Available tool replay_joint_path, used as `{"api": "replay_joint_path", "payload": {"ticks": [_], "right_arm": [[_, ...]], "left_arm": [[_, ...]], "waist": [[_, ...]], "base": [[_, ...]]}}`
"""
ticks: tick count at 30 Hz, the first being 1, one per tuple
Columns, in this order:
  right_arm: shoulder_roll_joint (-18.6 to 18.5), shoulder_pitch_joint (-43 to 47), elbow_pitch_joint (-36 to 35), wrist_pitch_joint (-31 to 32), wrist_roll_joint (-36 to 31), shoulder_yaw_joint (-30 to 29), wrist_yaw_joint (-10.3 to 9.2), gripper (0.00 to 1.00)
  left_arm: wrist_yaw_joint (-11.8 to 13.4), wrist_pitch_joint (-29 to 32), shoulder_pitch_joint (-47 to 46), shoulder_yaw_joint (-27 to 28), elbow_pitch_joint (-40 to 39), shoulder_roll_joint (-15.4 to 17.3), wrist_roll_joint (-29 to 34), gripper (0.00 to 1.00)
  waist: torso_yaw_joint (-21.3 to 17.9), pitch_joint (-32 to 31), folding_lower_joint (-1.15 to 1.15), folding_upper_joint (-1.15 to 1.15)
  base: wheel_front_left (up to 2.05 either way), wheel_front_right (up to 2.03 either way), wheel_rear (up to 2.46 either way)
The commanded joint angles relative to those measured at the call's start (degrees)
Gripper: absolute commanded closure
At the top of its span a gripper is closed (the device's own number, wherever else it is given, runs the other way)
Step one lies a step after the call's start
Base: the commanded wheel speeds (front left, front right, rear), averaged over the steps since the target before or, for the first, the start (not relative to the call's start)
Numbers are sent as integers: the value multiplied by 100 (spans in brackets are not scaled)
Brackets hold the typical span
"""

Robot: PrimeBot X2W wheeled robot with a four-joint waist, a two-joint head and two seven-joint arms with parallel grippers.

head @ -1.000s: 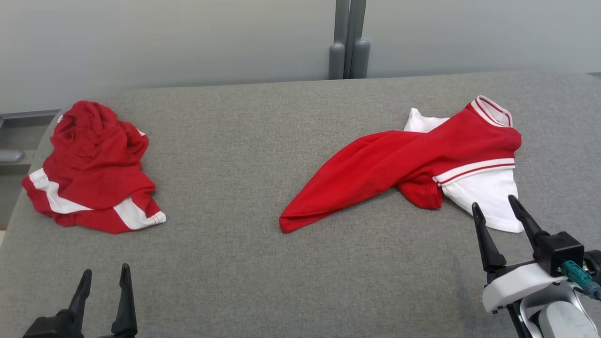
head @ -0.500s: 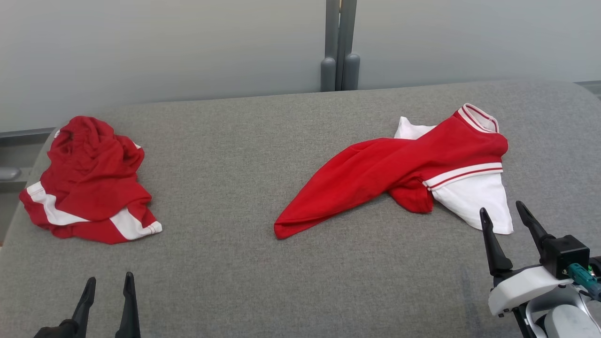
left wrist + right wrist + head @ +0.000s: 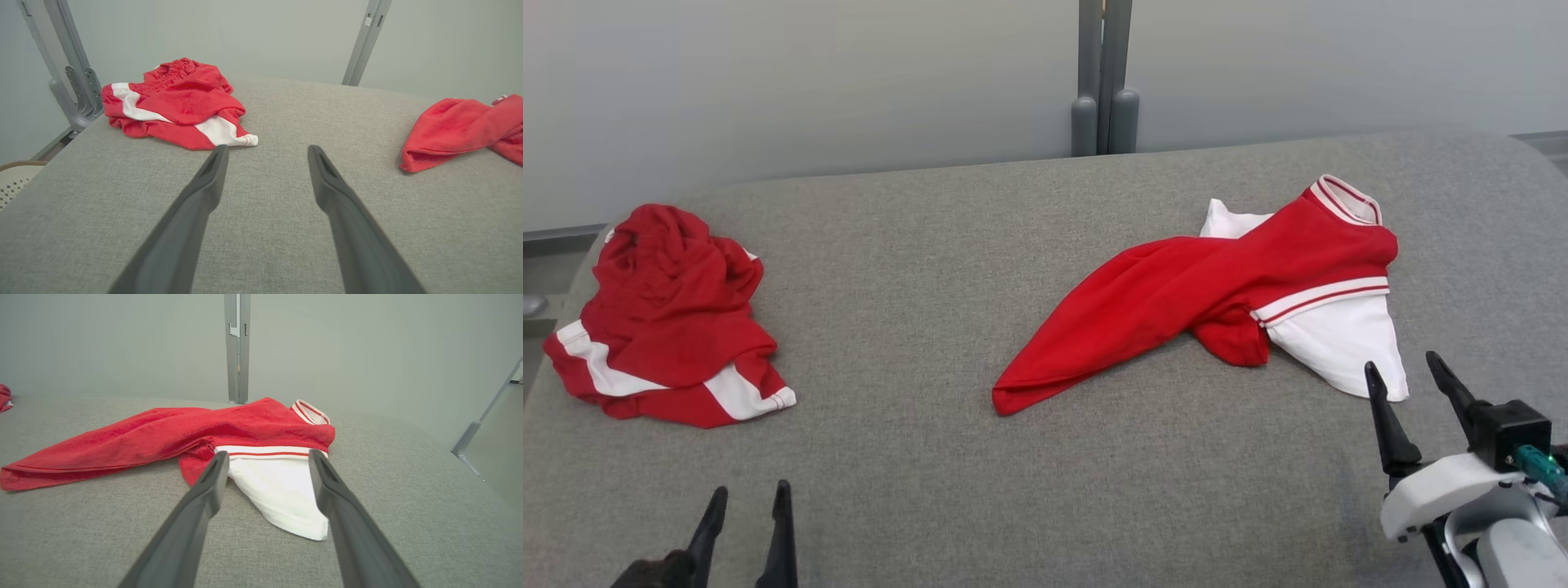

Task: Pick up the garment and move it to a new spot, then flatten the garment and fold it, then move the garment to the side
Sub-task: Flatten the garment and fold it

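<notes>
The shirt (image 3: 1201, 302), red with white sleeves and a striped collar, lies crumpled on the right half of the grey padded table (image 3: 931, 245). Its red body trails toward the middle, and one white sleeve points toward the near edge. The right gripper (image 3: 1403, 363) is just in front of that sleeve with its jaws spread wide and nothing between them. In the right wrist view its two fingers (image 3: 196, 506) frame the white sleeve, but I cannot tell whether the tips touch the cloth.

Well apart on the left side of the table lies a bunched pair of red shorts (image 3: 662, 327) with white stripes. Only bare grey cloth lies between the shorts and the shirt. The left gripper (image 3: 751, 487) is at the near edge, closer to the shorts but apart from them. It is also fully open and holds nothing.

That makes two garments and two grippers, each with two dark fingers. A grey upright post (image 3: 1103, 98) stands behind the table against the pale wall (image 3: 768, 82).

The left wrist view adds a grey metal bracket (image 3: 77, 94) beside the shorts and a pale woven thing (image 3: 12, 179) below the table's edge. The right wrist view adds a slanted grey leg (image 3: 482, 420) beyond the table's right end.
</notes>
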Motion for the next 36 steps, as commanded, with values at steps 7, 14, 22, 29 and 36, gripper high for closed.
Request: {"api": "replay_joint_path", "payload": {"ticks": [7, 14, 22, 29, 36], "right_arm": [[-596, -1233, 841, 1039, 196, 75, -4, 0], [-1006, -2036, 1159, 2874, 516, 574, -5, 0], [-1140, -2180, 1365, 3352, 857, 772, -5, 0], [-1016, -2286, 1501, 3330, 937, 912, -5, 0], [-1043, -2314, 1573, 3338, 1107, 1039, -6, 31]], "left_arm": [[-83, 1102, -756, -529, -304, -67, -329, 0], [-74, 2756, -1648, -1123, -465, -287, -696, 0], [-101, 3529, -2263, -1534, -443, -440, -1096, 0], [-121, 3861, -2338, -1692, -557, -286, -1357, 0], [-115, 3852, -2384, -1753, -552, -263, -1457, 0]], "waist": [[-67, 617, 0, 0], [-28, 1379, 0, 0], [-41, 1936, 0, 0], [-172, 2146, 0, 0], [-224, 2209, 0, 0]], "base": [[0, 0, 0], [0, 0, 0], [0, 0, 0], [0, 0, 0], [0, 0, 0]]}}
